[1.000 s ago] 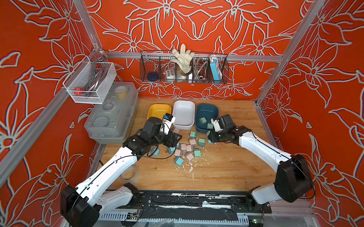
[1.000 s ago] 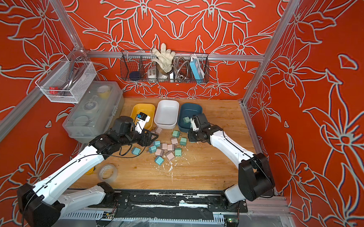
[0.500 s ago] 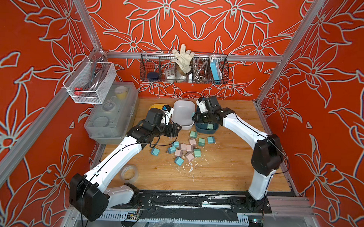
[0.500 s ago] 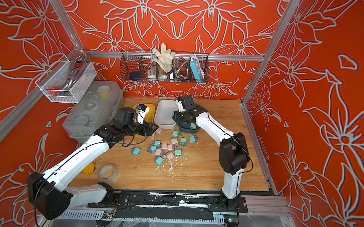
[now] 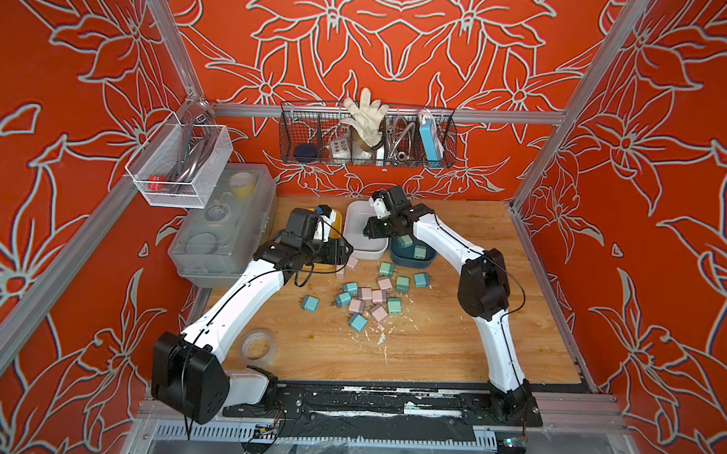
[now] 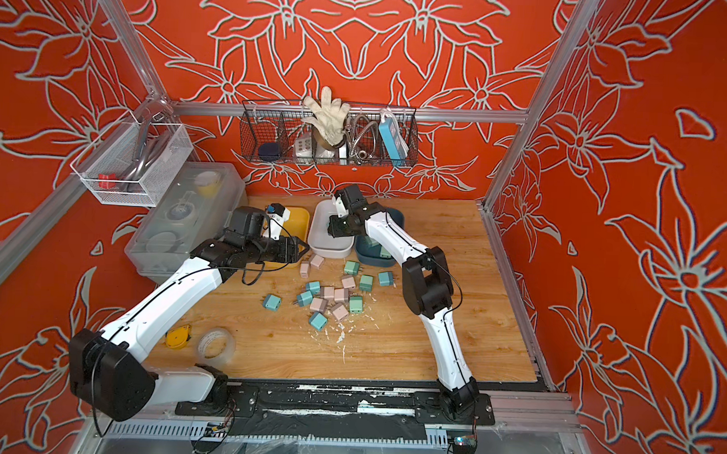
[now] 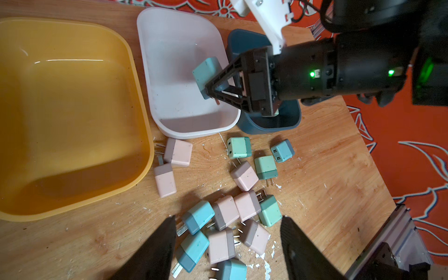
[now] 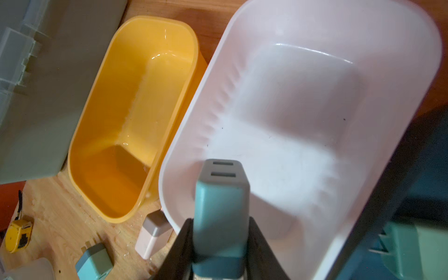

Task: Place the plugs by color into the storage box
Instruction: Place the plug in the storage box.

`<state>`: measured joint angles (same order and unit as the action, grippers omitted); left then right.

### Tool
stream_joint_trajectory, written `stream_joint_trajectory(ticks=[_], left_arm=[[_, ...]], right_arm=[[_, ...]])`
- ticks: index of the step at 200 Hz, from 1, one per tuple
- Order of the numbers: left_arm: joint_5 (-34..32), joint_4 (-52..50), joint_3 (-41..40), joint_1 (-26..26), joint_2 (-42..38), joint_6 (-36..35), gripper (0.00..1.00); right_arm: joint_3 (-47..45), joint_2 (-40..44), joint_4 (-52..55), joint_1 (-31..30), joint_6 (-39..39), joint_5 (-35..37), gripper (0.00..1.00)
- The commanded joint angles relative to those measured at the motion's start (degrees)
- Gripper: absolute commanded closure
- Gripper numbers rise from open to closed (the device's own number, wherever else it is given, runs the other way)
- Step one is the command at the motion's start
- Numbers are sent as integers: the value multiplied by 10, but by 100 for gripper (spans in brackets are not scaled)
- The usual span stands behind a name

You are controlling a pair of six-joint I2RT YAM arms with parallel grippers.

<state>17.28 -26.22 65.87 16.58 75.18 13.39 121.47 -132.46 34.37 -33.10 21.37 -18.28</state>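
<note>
The storage box is three tubs side by side: yellow (image 7: 135, 72), white (image 7: 169, 36) and dark blue (image 7: 266, 126). My right gripper (image 8: 220, 232) is shut on a light blue plug (image 8: 221, 206) and holds it over the white tub (image 5: 355, 223). Two mint green plugs (image 5: 405, 240) lie in the dark blue tub (image 5: 410, 261). Several pink, blue and green plugs (image 5: 372, 295) are scattered on the wooden table in front of the tubs. My left gripper (image 7: 228, 218) hangs open above that cluster, near the yellow tub (image 6: 297, 217), with nothing between its fingers.
A clear lidded case (image 5: 224, 223) stands left of the tubs. A tape roll (image 5: 260, 345) and a yellow tape measure (image 6: 178, 337) lie near the front left. A wire basket (image 5: 367, 141) hangs on the back wall and a mesh basket (image 5: 181, 163) on the left wall.
My right gripper has carried the blue plug from in front of the dark blue tub leftward to above the white tub. My left gripper has shifted slightly toward the tubs, still open.
</note>
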Motion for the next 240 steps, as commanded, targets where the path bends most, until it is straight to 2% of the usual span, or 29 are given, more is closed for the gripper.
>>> stream_joint_trajectory(ticks=[1, 46, 88, 114, 169, 240], left_arm=[[23, 9, -11, -9, -23, 6, 31], [27, 13, -24, -15, -38, 8, 31], [31, 16, -34, -15, -48, 12, 31], [31, 17, -38, -15, -55, 13, 31], [31, 19, -41, -15, -66, 15, 31], [29, 19, -41, -15, -63, 13, 31]], right_arm=[[61, -39, 43, -5, -14, 5, 96], [153, -104, 75, -6, -13, 8, 91], [157, -103, 88, -10, -14, 24, 71], [157, -90, 102, -15, -23, 37, 63], [152, -64, 113, -20, -35, 49, 58], [113, -22, 98, -26, -34, 39, 58]])
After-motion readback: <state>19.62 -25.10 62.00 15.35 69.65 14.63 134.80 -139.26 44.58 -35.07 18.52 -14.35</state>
